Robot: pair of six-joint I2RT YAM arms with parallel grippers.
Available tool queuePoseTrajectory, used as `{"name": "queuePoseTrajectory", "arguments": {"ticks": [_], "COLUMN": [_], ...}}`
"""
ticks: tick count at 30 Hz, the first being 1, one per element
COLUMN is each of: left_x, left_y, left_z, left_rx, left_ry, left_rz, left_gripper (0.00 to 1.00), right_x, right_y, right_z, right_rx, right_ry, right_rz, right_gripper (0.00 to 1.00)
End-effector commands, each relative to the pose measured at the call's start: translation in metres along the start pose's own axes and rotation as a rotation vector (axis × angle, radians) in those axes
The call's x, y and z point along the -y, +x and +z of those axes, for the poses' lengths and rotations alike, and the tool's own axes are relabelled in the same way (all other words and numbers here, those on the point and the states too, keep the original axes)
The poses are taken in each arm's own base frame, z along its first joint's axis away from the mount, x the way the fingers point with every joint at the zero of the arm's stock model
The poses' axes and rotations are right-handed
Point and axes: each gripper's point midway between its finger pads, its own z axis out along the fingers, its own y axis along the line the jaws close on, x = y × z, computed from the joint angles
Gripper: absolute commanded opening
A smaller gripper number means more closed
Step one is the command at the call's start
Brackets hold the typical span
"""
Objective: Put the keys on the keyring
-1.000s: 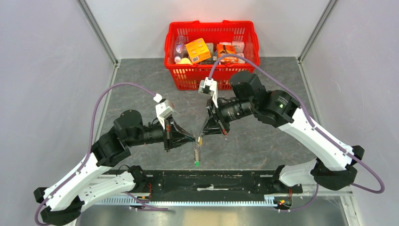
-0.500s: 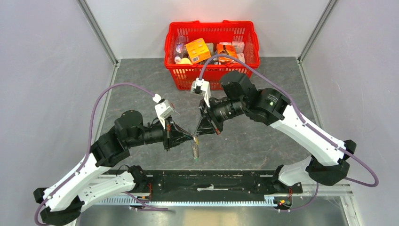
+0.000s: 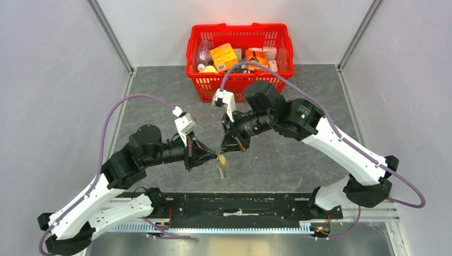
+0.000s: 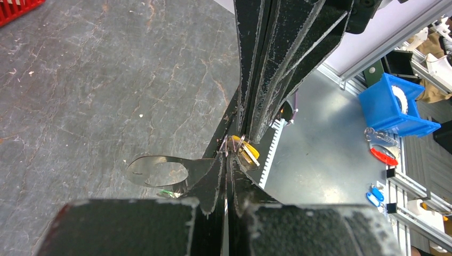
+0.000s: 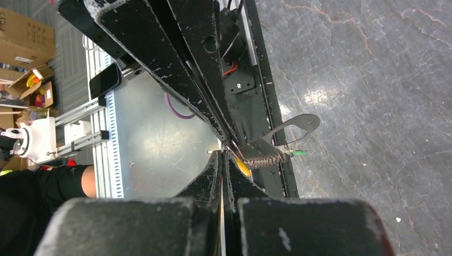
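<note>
The left gripper (image 4: 227, 160) is pinching the keyring (image 5: 262, 155) while the right gripper (image 5: 224, 156) is pinching it too, with the yellow key (image 4: 244, 151) hanging just below.

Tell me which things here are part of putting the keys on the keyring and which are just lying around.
Part of the job:
keyring
yellow key
green key
left claw and right claw, both shut, tips meeting at the ring

Just lying about:
red basket
orange box and other packets inside it
blue bin beyond the table edge
</note>
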Motion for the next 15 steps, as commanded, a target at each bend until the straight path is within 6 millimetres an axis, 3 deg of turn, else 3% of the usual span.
{"name": "queuePoseTrajectory", "arguments": {"ticks": [1, 15], "left_x": [0.0109, 0.0146], "left_y": [-0.025, -0.027], "left_z": [-0.0078, -0.0122], "left_rx": [0.075, 0.087], "left_ry": [0.027, 0.038], "left_rz": [0.066, 0.073], "left_gripper": [0.02, 0.02], "right_x": [-0.0024, 0.0075], "right_y": [-0.0135, -0.0097], "right_z": [-0.0054, -0.0017], "right_rx": [0.038, 0.015], "right_ry": [0.022, 0.078], "right_rz": [-0.025, -0.014], "right_gripper": [0.0, 0.0]}}
